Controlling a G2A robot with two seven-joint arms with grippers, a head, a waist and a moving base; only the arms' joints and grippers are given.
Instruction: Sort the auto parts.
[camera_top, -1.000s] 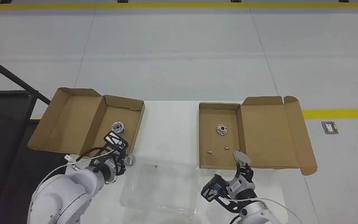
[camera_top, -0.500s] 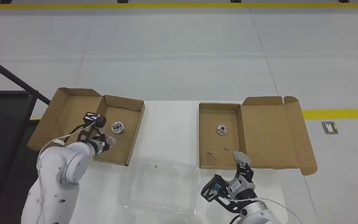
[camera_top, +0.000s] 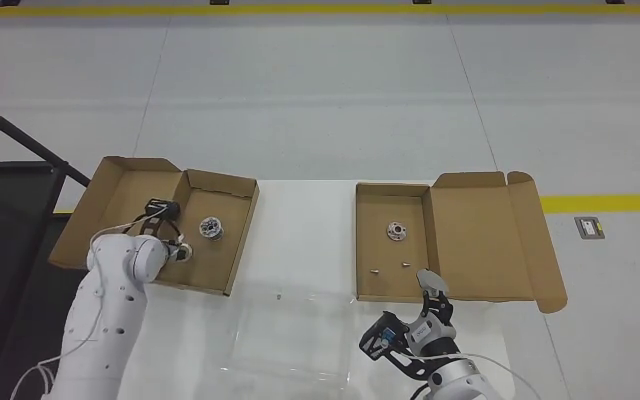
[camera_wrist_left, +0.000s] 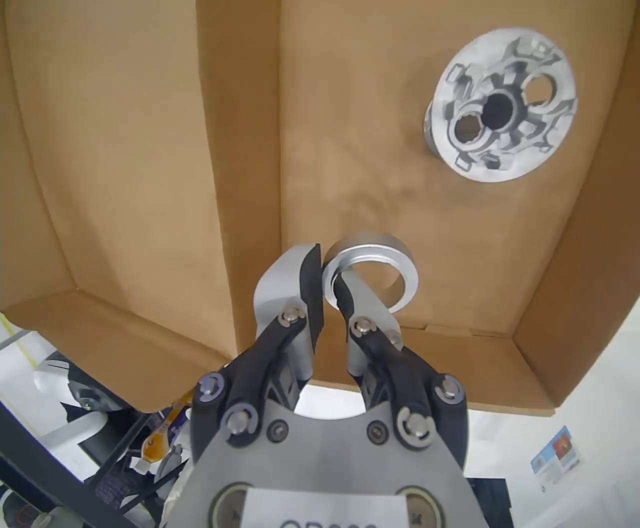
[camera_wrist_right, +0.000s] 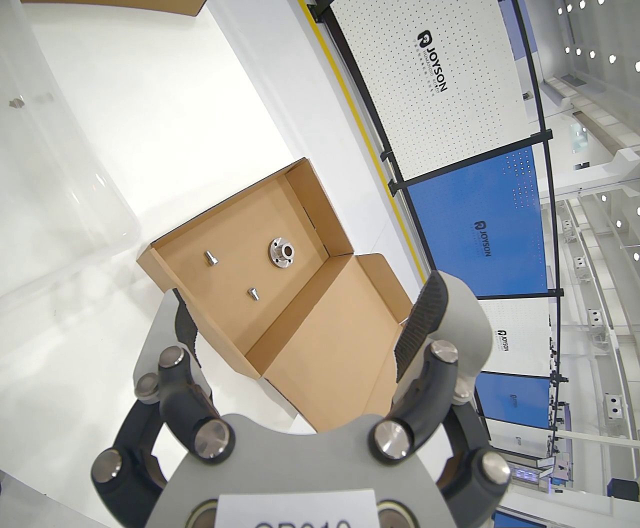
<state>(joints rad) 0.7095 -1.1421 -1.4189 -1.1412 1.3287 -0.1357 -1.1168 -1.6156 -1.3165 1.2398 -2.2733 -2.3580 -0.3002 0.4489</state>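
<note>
1. Left cardboard box, lid open flat, at the table's left end.
2. Left gripper, inside that box; jaws pinch the wall of a metal ring, one finger through its hole.
3. Cast disc, lying on the same box's floor, apart from the ring.
4. Clear tray, mid-table.
5. Right cardboard box, holding a flanged hub and two bolts.
6. Right gripper, near that box; jaws spread, holding nothing.

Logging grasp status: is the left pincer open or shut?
Shut: the left pincer pinches the wall of the silver metal ring, one finger inside it, one outside, over the brown cardboard box.
</note>
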